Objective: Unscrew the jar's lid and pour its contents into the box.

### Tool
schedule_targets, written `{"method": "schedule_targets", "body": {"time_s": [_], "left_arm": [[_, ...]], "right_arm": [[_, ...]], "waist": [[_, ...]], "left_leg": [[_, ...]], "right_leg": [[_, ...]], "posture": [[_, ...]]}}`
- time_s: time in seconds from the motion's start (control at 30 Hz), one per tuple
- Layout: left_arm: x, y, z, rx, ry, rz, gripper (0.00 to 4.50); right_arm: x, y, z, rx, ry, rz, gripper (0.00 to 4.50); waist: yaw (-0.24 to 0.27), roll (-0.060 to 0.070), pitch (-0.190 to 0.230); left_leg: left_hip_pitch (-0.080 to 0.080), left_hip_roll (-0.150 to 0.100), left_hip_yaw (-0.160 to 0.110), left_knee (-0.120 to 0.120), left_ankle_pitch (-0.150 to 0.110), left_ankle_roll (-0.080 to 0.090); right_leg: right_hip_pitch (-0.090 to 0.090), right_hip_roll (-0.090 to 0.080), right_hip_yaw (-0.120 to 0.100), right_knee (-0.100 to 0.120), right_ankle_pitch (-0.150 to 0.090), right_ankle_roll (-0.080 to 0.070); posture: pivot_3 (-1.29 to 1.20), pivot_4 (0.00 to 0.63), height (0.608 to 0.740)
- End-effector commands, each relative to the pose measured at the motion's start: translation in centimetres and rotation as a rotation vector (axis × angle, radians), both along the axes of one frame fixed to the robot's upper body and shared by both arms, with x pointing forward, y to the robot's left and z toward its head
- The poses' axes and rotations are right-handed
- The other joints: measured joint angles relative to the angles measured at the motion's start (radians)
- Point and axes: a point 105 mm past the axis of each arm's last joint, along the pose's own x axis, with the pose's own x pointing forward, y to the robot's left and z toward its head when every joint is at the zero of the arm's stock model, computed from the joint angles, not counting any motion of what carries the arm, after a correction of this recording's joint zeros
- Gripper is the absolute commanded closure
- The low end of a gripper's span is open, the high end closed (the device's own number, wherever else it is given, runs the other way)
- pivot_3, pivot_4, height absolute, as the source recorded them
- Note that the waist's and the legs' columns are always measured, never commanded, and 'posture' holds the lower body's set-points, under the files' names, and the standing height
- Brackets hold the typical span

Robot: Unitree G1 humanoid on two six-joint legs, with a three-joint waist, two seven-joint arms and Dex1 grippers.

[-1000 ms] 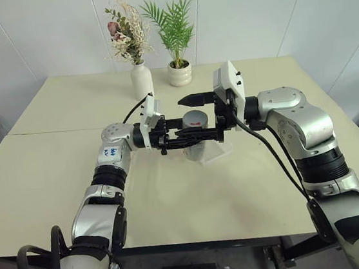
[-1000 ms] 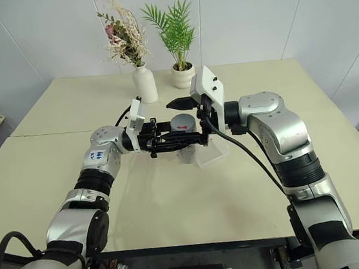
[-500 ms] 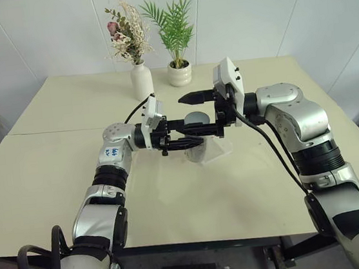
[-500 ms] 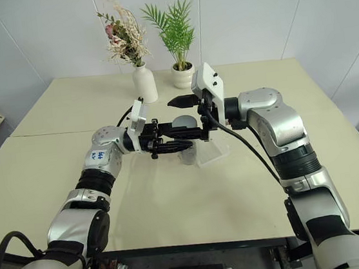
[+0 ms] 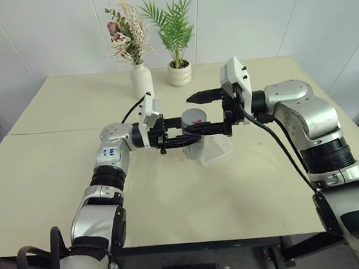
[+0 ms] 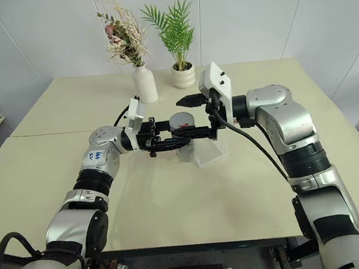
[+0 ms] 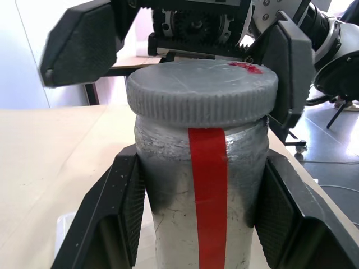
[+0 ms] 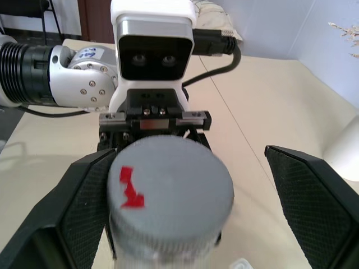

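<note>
In the left eye view, the jar [image 5: 194, 144] is held above the desk [image 5: 61, 180], towards the middle of its far half, with the grey lid [image 5: 192, 117] screwed on top. The left end effector [image 5: 190, 138] reaches in level from the left and is clamped on the jar's body. The right end effector [image 5: 198, 114] comes in from the right with its fingers spread wide, one on the far side of the lid and one on the near side. Just right of the jar, the clear box [image 5: 216, 147] rests on the desk. Near the far edge stand a white vase [image 5: 141, 80] of dried flowers and a white plant pot [image 5: 180, 73] with a green palm. In the left wrist view, the jar shows its red stripe [image 7: 210, 196] running down the side, gripped between the two black pads [image 7: 126, 210], and the lid bears a small red mark [image 7: 245, 66]; the other end effector's fingers [image 7: 84, 45] flank the lid without clearly touching it. In the right wrist view, the lid sits beside the left-hand finger [image 8: 84, 196], while the opposite finger stands well apart from it. The contents cannot be made out through the jar wall.
</note>
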Motion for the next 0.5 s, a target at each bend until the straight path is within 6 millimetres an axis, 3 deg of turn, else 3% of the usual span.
{"method": "schedule_targets", "body": {"time_s": [0.03, 0.3, 0.5], "left_arm": [[-0.3, 0.4, 0.8, -0.027, -0.038, -0.003, 2.25], [-0.1, 0.9, 0.7, -0.026, -0.037, 0.025, 2.25], [0.3, 0.9, 0.9, -0.026, -0.038, 0.040, 2.25]], "right_arm": [[-0.4, -0.9, 1.3, 0.014, -0.051, -0.032, 0.10], [-0.7, -2.6, 1.6, 0.007, -0.068, -0.090, 0.10], [-2.3, -1.7, 1.7, 0.030, -0.048, -0.028, 0.10]], "waist": [[0.000, 0.000, 0.000], [0.003, 0.000, 0.000], [0.002, 0.000, 0.000]], "left_leg": [[0.000, 0.000, 0.000, 0.000, 0.000, 0.000], [0.000, 0.000, 0.000, 0.000, 0.000, 0.000], [0.000, 0.000, 0.000, 0.000, 0.000, 0.000]], "right_leg": [[0.000, 0.000, 0.000, 0.000, 0.000, 0.000], [0.000, 0.000, 0.000, 0.000, 0.000, 0.000], [0.000, 0.000, 0.000, 0.000, 0.000, 0.000]], "posture": [[0.00, 0.150, 0.740], [0.00, 0.150, 0.740], [0.00, 0.150, 0.740]]}}
